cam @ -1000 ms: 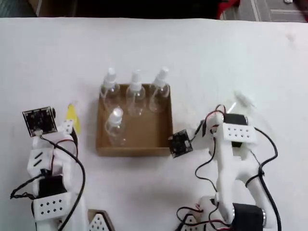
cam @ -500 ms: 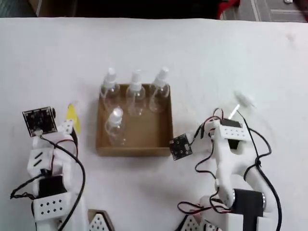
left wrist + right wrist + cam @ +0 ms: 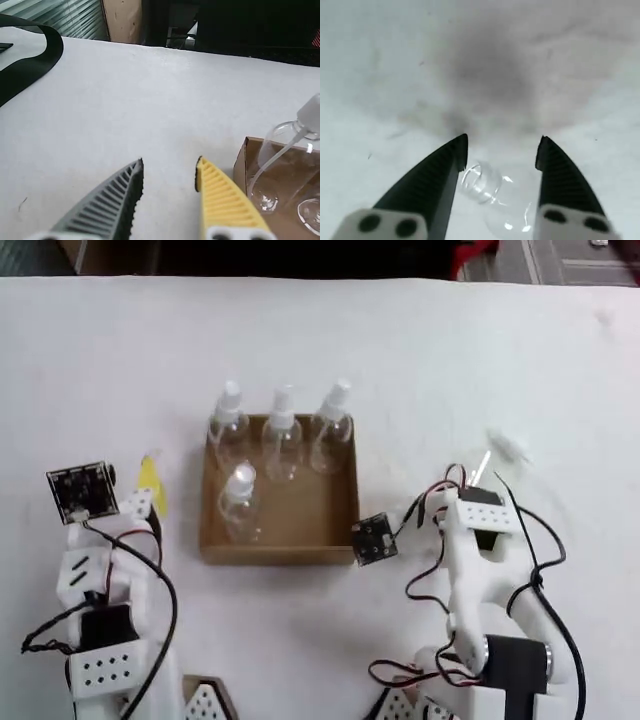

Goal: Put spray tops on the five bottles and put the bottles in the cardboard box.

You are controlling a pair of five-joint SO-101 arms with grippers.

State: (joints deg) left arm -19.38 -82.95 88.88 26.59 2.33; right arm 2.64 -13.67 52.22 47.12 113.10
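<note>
Both of my claws are open and hold nothing. The right claw (image 3: 501, 145) hangs low over the table (image 3: 320, 330) with its jaws spread to either side of the fifth bottle (image 3: 485, 184). The left claw (image 3: 169, 172) sits with its jaws apart just beside a corner of the cardboard box (image 3: 300, 552). There is one box, and in it I count four bottles (image 3: 241, 502), all upright and all wearing white spray tops. Three stand in a row along the far wall and one stands nearer the front. The fifth bottle lies on its side on the table, well to the right of the box, with no top on it as far as I can see. One loose spray top (image 3: 510, 447) lies on the table just beyond my right arm, its thin tube pointing back towards me. I judge the task to be on its last bottle. Next I need to close squarely on that bottle and stand it up, perhaps steadied by my left claw. Then I fetch the top, thread its tube down the neck, seat it, and carry the bottle to the box.
</note>
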